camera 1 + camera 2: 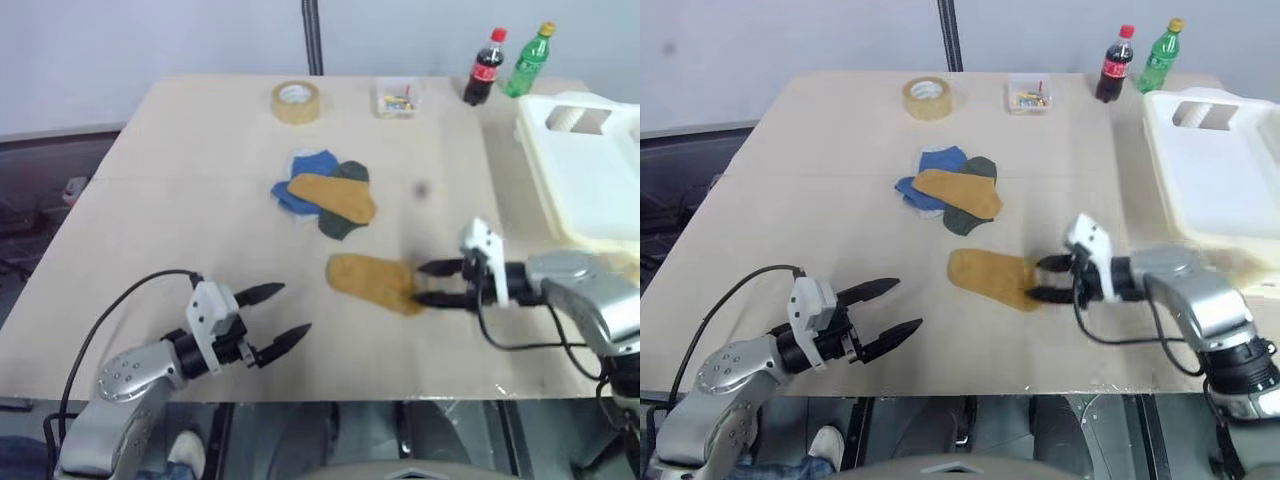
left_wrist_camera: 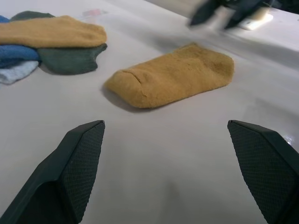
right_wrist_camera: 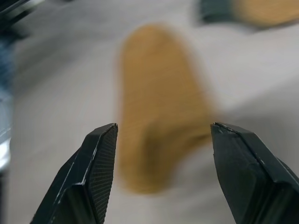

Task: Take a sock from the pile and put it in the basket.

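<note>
Right gripper spread, empty, tips at edge of lone mustard sock; sock flat on desk, apart from pile at its 11 o'clock. Left gripper wide open, idle.

Risks: fingers could skid over thin sock, pinch only loose fabric, drop it short of basket at 2 o'clock.

Desk smooth, pale; tape roll, clear box, two bottles along far edge w/ grey wall behind.

Sock pile mid-table, white basket right

Mustard sock lies alone — pile blue, grey-green, mustard — basket white.
</note>
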You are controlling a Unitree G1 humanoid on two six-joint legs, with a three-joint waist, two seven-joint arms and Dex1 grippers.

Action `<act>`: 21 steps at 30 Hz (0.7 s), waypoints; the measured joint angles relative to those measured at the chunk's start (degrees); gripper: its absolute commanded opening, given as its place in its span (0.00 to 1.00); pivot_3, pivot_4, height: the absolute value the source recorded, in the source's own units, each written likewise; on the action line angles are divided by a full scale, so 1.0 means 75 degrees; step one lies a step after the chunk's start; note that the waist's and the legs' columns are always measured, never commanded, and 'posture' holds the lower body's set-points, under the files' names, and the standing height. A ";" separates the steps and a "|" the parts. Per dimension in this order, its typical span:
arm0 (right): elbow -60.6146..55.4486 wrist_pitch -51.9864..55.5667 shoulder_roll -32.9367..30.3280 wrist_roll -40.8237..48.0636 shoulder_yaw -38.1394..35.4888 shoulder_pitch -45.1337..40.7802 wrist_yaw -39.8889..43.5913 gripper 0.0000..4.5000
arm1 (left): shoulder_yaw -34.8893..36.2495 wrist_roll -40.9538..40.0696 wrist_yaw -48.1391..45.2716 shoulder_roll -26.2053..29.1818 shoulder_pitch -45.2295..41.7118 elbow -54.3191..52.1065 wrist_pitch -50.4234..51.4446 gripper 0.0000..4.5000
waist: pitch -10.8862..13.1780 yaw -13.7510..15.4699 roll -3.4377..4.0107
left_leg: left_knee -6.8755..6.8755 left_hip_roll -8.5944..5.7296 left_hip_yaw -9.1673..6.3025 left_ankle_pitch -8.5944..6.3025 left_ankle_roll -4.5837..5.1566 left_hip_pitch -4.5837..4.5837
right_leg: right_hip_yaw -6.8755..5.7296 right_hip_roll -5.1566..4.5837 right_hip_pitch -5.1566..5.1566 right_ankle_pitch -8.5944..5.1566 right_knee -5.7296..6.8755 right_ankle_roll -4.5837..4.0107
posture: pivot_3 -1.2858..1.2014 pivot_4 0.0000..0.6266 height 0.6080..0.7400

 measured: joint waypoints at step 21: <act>0.1569 -0.3881 -0.1798 -0.2185 0.0331 0.0093 0.1202 0.01 | -0.0160 0.0160 0.0102 -0.0244 -0.0086 0.0243 -0.0225 1.00 | 0.0000 0.0042 0.0001 | -0.0001 0.0000 -0.0003 0.0000 0.0000 0.0047 | -0.0007 0.0019 0.0062 -0.0001 -0.0014 -0.0001 | 0.52 0.24 0.99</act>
